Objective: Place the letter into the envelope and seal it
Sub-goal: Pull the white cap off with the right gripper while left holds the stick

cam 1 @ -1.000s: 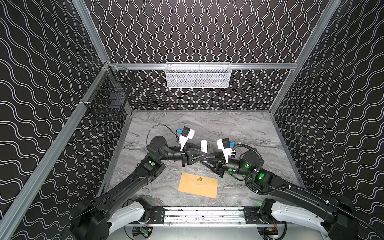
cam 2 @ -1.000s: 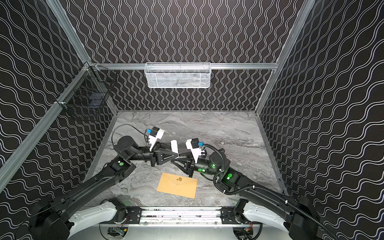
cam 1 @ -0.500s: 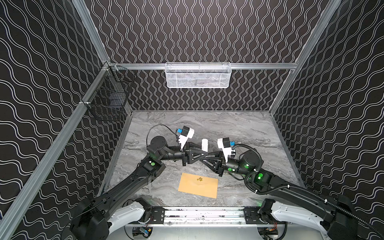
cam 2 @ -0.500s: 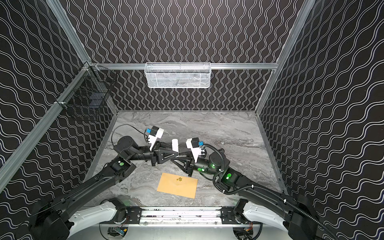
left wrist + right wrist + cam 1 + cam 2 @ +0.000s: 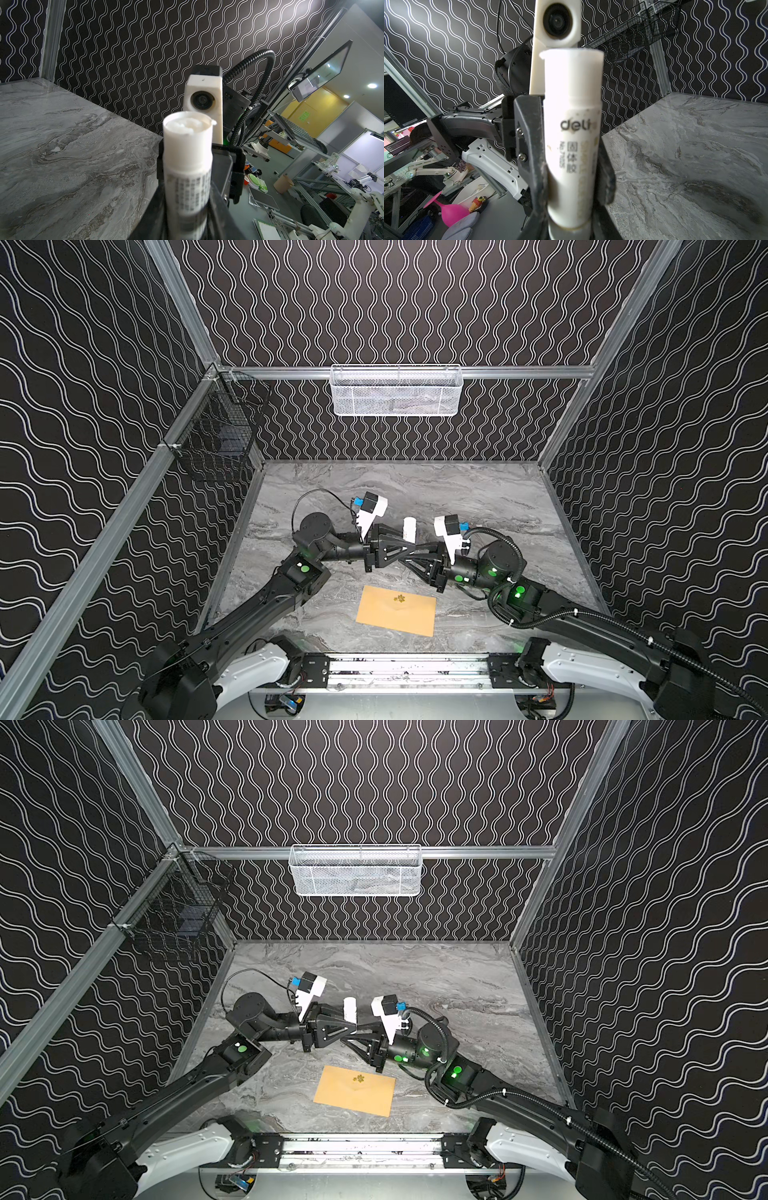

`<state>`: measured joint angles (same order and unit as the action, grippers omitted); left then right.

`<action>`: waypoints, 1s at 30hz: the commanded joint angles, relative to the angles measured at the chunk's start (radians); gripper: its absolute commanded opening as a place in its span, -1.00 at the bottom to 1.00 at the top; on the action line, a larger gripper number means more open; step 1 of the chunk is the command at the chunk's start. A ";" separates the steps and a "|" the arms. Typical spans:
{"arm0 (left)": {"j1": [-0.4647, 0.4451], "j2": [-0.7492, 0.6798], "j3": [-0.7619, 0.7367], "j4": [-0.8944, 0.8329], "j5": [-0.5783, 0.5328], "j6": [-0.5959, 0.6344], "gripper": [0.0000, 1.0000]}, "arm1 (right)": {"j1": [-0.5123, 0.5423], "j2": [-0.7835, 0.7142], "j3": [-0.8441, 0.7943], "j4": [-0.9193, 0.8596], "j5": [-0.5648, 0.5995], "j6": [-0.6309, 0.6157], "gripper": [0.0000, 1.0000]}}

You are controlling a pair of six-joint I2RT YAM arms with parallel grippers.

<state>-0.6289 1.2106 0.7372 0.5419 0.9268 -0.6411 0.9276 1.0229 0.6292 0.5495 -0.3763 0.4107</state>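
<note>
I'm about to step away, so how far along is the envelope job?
Looks done: no loose letter shows, and the envelope lies flat, flap down. In hand: left gripper and right gripper both grip an uncapped glue stick. Left: sealing; I cannot tell whether the flap is glued.

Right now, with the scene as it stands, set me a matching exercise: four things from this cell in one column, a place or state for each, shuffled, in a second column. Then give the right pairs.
Things
1. glue stick
2. envelope
3. white mesh basket
4. black wire basket

Places or states
A. hangs at the left side of both top views
B. lies flat on the table, near its front edge
C. hangs at the middle of the back
D. held upright off the table, cap off

Pairs: 1-D, 2-B, 3-C, 4-A
</note>
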 commanded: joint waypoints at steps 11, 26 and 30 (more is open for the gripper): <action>-0.031 -0.007 0.013 0.011 0.060 0.033 -0.37 | 0.003 0.020 0.013 0.004 0.008 0.007 -1.00; -0.036 -0.022 0.043 -0.142 0.044 0.122 -0.64 | 0.001 -0.001 0.006 -0.008 0.013 0.007 -1.00; -0.035 -0.040 0.064 -0.279 0.023 0.211 -0.76 | 0.002 -0.032 0.012 -0.064 0.002 -0.011 -0.45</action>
<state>-0.6609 1.1828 0.7860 0.3767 0.9024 -0.5125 0.9337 1.0084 0.6327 0.5243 -0.4160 0.4137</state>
